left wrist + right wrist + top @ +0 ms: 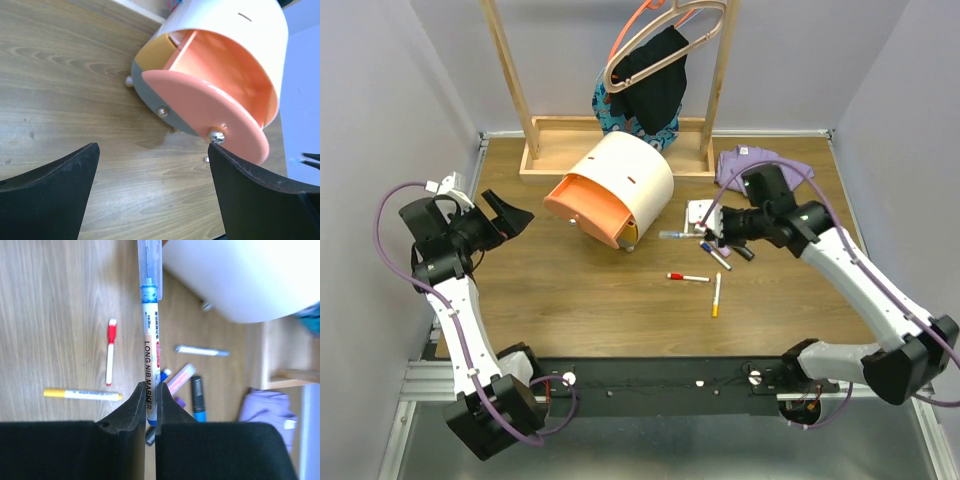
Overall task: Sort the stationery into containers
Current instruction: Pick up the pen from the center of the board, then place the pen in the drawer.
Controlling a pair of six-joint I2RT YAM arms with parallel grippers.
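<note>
1 white marker (151,340), clear-blue cap, clamped in R fingers (131,412); L fingers (50,195) apart.

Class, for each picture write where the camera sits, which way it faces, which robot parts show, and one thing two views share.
Top external: above and behind the arm bases, looking down at the table; both arms show.
Left wrist: on the left arm, facing the open orange drawer; its wide-open jaws show.
Right wrist: on the right arm, looking along jaws shut on a marker, pens beneath.
Shared: the red-capped pen, in top and right wrist views.
</note>
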